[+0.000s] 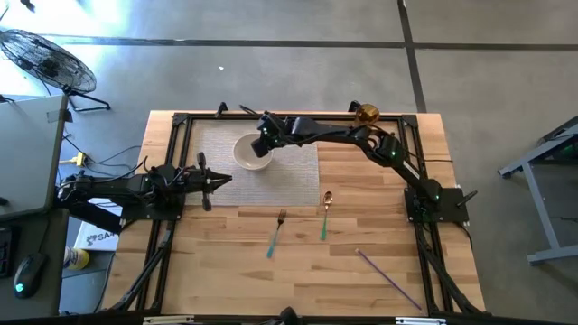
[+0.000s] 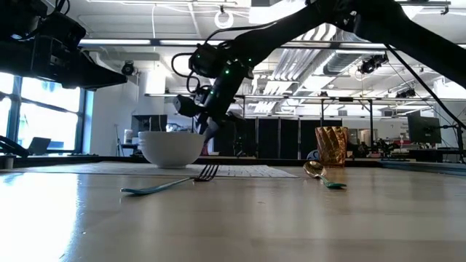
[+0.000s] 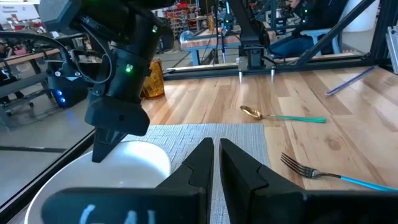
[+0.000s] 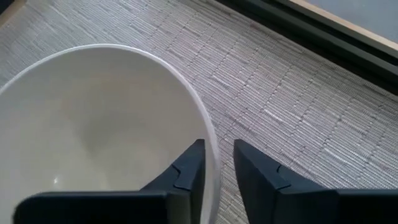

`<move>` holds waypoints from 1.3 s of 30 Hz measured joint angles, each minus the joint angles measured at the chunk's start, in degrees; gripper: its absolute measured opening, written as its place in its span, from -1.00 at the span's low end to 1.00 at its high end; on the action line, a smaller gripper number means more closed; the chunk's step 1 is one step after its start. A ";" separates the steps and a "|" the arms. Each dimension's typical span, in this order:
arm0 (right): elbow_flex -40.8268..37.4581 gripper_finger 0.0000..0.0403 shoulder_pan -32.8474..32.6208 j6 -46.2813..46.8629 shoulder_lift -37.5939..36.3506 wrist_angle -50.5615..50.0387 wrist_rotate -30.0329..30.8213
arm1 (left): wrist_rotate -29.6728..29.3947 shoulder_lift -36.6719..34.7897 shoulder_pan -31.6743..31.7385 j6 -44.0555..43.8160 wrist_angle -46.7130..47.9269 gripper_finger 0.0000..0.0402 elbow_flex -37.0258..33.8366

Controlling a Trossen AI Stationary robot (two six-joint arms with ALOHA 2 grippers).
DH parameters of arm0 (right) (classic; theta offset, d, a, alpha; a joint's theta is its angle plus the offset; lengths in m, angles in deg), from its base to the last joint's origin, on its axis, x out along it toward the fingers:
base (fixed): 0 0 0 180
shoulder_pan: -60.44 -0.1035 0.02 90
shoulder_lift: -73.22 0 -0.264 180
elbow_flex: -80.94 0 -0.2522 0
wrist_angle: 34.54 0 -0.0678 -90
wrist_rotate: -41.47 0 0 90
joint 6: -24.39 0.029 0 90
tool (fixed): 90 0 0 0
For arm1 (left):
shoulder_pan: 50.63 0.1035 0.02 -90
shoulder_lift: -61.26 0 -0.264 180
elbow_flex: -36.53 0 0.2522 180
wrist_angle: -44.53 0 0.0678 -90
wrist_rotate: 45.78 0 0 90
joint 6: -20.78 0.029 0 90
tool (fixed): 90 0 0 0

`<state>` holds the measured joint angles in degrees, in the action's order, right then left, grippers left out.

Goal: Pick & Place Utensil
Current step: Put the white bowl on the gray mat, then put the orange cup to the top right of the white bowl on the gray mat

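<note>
High view: your right gripper [image 1: 264,141] sits at the white bowl [image 1: 251,153] on the grey mat [image 1: 298,162], well apart from the utensils; the fork [image 1: 276,233] and the gold spoon [image 1: 325,215] lie on bare wood toward the table's near edge from the mat, both with handles running toward that edge, heads toward the mat; the left gripper [image 1: 221,178] waits at the mat's left edge, roughly as near the fork as the right one; purple stick [image 1: 388,279] and gold cup [image 1: 366,114] are out of the way. Low view: fork [image 2: 171,182] and spoon [image 2: 322,175] lie flat, bowl [image 2: 172,148] behind them, nothing between. Left wrist view: your left fingers [image 3: 199,165] look nearly closed, holding nothing. Right wrist view: right fingers [image 4: 189,168] slightly apart, straddling the bowl rim [image 4: 205,134], nothing gripped, so you'd need to back off the bowl first, I'd judge
</note>
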<state>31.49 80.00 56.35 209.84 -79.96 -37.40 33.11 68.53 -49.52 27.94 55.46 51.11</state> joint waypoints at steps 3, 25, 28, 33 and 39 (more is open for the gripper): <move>0.14 -0.50 -0.08 -0.05 0.00 0.24 -0.14 | 0.00 0.00 -0.02 0.00 0.00 -0.88 -0.02; 9.44 0.17 0.08 -12.95 -10.72 -31.85 9.06 | -0.02 0.00 -0.01 0.00 0.00 -0.88 -0.01; 2.14 0.26 0.13 -11.27 -16.86 -37.37 15.42 | -0.02 0.00 0.00 0.00 0.00 -0.88 0.00; -15.31 0.42 0.23 -6.94 -28.94 -37.54 19.76 | -0.02 0.00 -0.01 0.00 -0.01 -0.88 -0.02; -37.59 0.54 0.30 -0.76 -43.49 -31.85 22.71 | -0.02 0.00 -0.02 0.00 0.00 -0.88 0.00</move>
<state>-6.10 80.30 55.60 166.35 -111.80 -14.70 33.09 68.53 -49.54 27.94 55.46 51.11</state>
